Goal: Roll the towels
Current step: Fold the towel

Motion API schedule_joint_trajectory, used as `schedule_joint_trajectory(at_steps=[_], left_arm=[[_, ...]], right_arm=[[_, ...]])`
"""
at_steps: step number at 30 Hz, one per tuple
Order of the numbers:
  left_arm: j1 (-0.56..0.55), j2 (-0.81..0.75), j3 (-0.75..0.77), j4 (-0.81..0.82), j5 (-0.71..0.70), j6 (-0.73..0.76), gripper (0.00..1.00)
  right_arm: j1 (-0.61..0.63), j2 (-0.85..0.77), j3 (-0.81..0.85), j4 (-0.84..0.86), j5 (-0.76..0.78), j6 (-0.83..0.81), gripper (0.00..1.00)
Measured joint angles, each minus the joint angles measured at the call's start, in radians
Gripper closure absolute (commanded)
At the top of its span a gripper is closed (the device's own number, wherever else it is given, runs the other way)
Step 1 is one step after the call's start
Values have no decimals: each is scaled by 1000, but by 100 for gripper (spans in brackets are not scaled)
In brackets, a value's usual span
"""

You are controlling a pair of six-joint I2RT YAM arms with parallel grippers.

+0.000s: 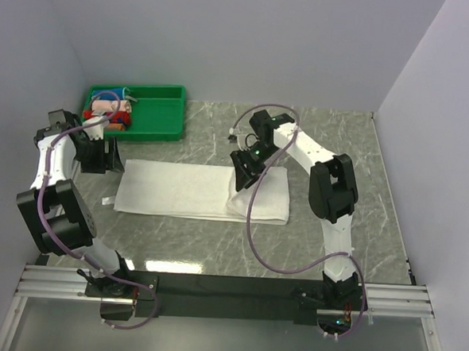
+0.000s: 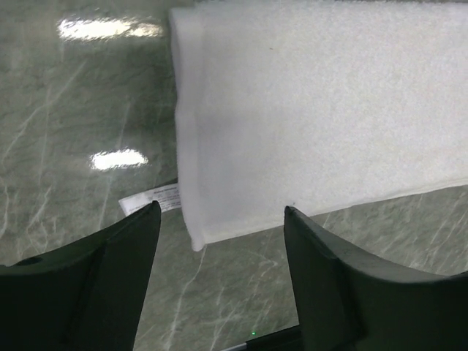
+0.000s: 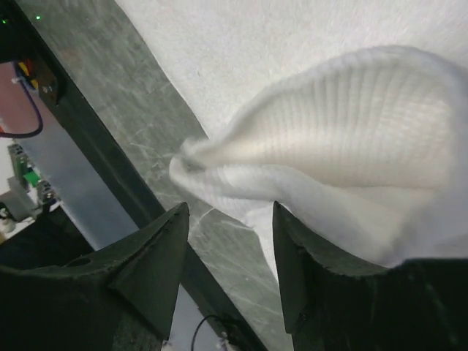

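Currently, the large white rectangular terry-cloth towel (image 1: 178,189) is lying flat on the grey marbled table (image 1: 214,246), just on the near side of the green plastic bin (image 1: 160,114). Its right end is bulging into a loose roll directly ahead of the right gripper (image 3: 230,208), whose fingers are standing apart, released. The left gripper (image 2: 221,212) is hovering at the towel's left edge, likewise spread, grasping nothing. The bin is holding small colourful rolled cloths (image 1: 111,108).
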Motion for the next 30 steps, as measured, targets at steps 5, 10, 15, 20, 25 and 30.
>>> schedule_joint_trajectory(at_steps=[5, 10, 15, 20, 25, 30], left_arm=[[-72, 3, -28, 29, 11, 4, 53], [-159, 47, -31, 79, 10, -27, 66], [-241, 133, -31, 143, -25, -72, 81], [-321, 235, -31, 188, -50, -111, 85], [-408, 320, -18, 206, -49, -140, 87], [-523, 423, 103, 201, -29, -159, 87]], right_arm=[[-34, -3, 87, -10, 34, -44, 43], [-144, 17, 220, -14, 134, -69, 46], [-206, 99, 256, 5, 257, -82, 46], [-183, 161, 150, 22, 335, -106, 48], [-168, 65, -45, 64, 389, -139, 50], [-177, -94, -314, 83, 448, -164, 51]])
